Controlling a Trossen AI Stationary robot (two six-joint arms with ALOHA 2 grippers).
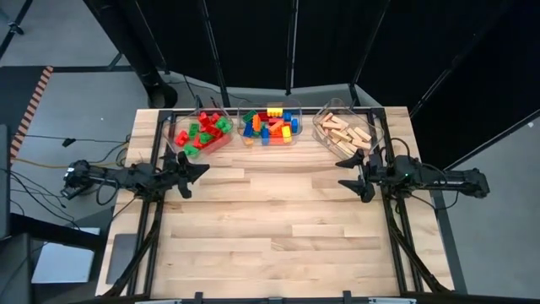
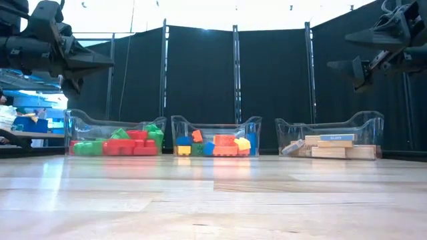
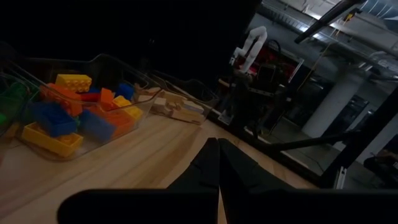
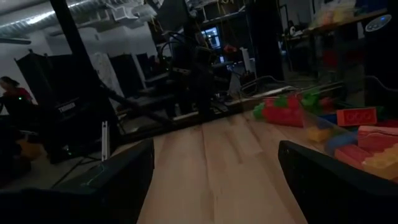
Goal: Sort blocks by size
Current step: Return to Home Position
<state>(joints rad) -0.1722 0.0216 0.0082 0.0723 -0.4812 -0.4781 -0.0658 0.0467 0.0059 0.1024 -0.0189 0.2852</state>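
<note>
From above, the sorting is looking finished: all the blocks (image 1: 202,131) are lying in three bins along the far edge of the table (image 1: 270,228). Red and green ones are filling the left bin (image 1: 177,127), mixed colours are filling the middle bin (image 1: 299,114), and the bars (image 1: 346,131) are lying in the right bin (image 1: 319,118). No block is showing loose on the table, so I judge that only parking the arms is left. The left gripper (image 1: 201,171) is hanging just in front of the left bin and the right gripper (image 1: 348,173) just in front of the right bin, both carrying nothing.

At table height, both grippers are hovering high above the bins, touching nothing.

The left wrist camera is showing that gripper's fingers (image 3: 205,168) pressed together, clenched on nothing, with the middle bin's blocks off to one side.

The right wrist camera is showing that gripper's fingers (image 4: 118,180) spread wide, released, with only bare table between them.
</note>
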